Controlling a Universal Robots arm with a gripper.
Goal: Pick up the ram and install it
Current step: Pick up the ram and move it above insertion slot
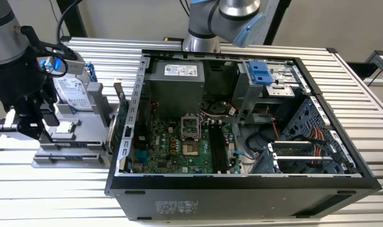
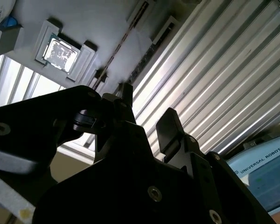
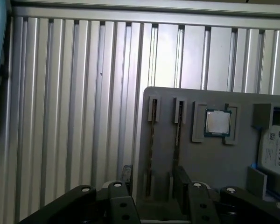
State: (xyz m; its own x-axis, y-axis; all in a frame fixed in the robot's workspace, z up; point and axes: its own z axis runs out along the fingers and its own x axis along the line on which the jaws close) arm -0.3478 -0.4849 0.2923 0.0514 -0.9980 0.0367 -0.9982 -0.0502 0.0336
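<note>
1. Ram point(image 3: 151, 140): edge-on in the first wrist view, a thin line, chips too small to tell. One end lost behind the gripper point(image 3: 153, 176).
2. Hard drive point(image 3: 275, 151): cut by the frame edge.
3. Arm point(image 1: 5, 38): runs out of the exterior view's left edge.

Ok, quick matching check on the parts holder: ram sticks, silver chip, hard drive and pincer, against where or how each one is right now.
Things:
1. ram sticks
2. silver chip
3. hard drive
4. pincer

States:
A. open, holding nothing
B. framed in blue, at one end of the grey holder
C. on edge in narrow slots of the grey holder
D. flat in a square pocket of the grey holder

Pairs: 1-C, 2-D, 3-B, 4-A
</note>
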